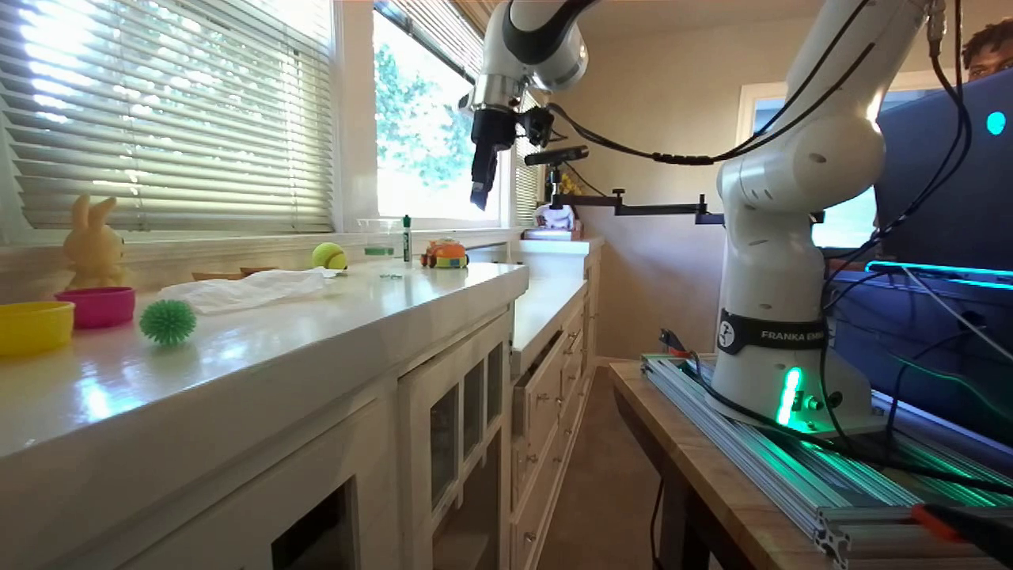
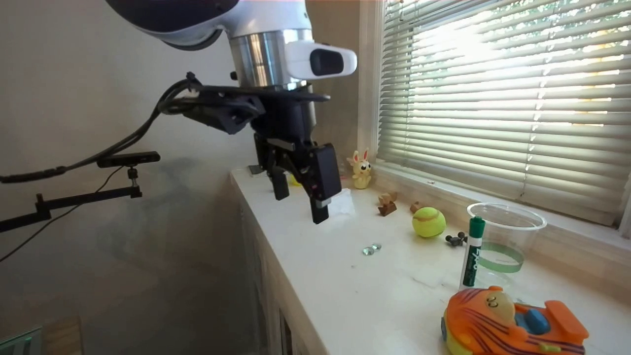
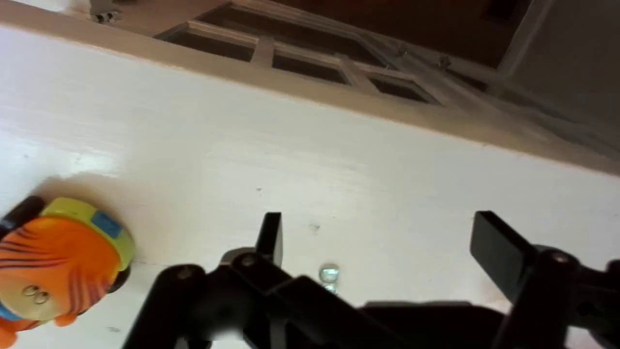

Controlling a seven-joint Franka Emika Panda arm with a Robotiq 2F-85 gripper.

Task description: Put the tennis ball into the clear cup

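Note:
The yellow-green tennis ball (image 2: 429, 222) rests on the white counter near the window; it also shows in an exterior view (image 1: 329, 256). The clear cup (image 2: 515, 239) stands upright by the window sill, to the right of the ball, with a green band low on it; it also shows in an exterior view (image 1: 380, 229). No ball shows in it. My gripper (image 2: 300, 204) is above the counter, apart from both. In the wrist view the gripper (image 3: 378, 215) has its fingers wide apart with nothing between them. Ball and cup are out of the wrist view.
A green marker (image 2: 472, 254) stands in front of the cup, beside an orange toy car (image 2: 512, 320). Glass beads (image 2: 370, 249) lie on the counter (image 2: 335, 281). A white cloth (image 1: 245, 290), green spiky ball (image 1: 167, 321), pink bowl (image 1: 96, 307) and yellow bowl (image 1: 36, 328) lie further along.

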